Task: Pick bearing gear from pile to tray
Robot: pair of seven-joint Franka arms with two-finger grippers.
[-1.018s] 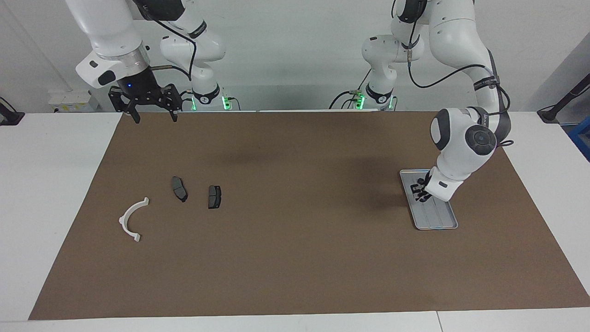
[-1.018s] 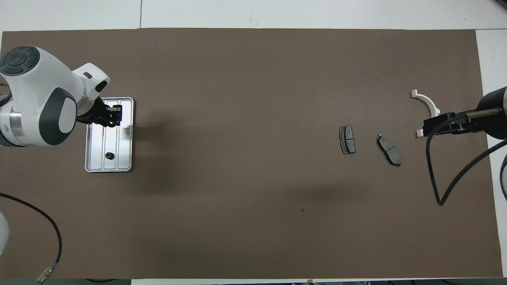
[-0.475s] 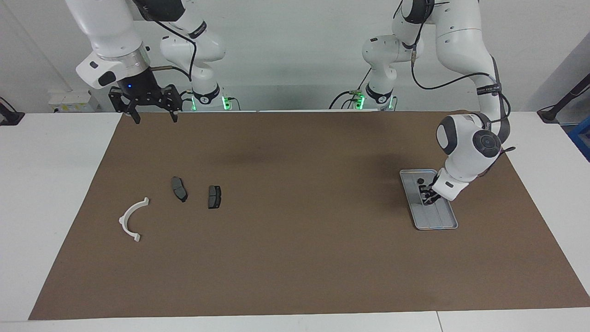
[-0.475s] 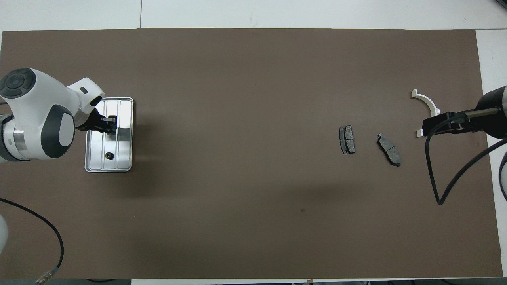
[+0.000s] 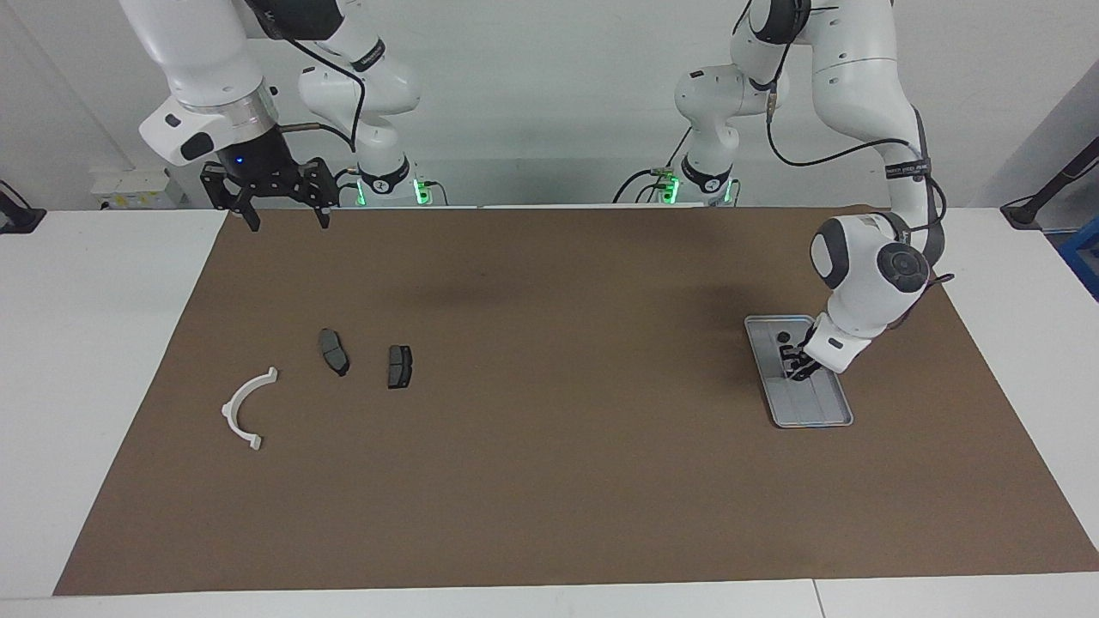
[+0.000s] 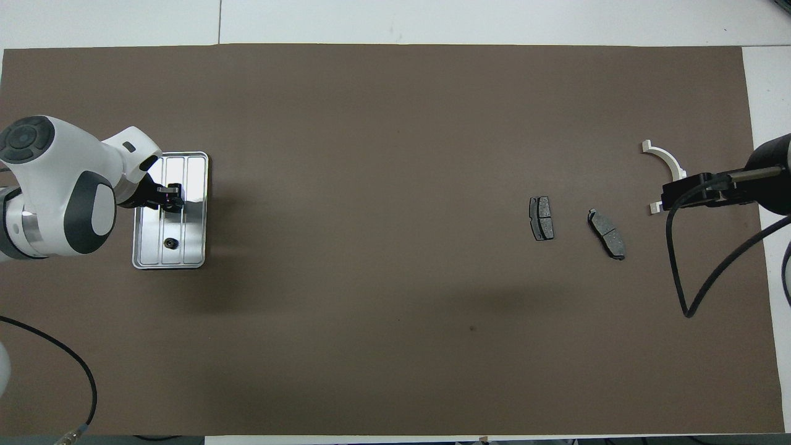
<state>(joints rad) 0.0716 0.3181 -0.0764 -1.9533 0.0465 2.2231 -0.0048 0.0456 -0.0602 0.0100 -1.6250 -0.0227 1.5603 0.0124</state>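
Overhead view shows the risks in order from the robots' end outward. Nearest, the right gripper waits raised over the counter edge at the right arm's end, jaws wide and empty; it poses no hazard while it stays parked, but its cable loop hangs low, and a careless swing toward the pile could drag it across the parts. On the tray, a small black bearing gear lies in the end nearer the robots. The left gripper sits low over the tray's middle, and whether its jaws are parted or closed on a second piece cannot be told from either view. If it carries a piece, a release from this height onto the ribbed floor may let the part bounce or roll along a groove; the raised rim should contain it. If a fingertip is touching the floor or rim, a sideways retreat could shove the light tray across the brown mat. Farther out, at the right arm's end, the two brake pads and the white arc lie apart from each other, and no further gears are discernible among them.
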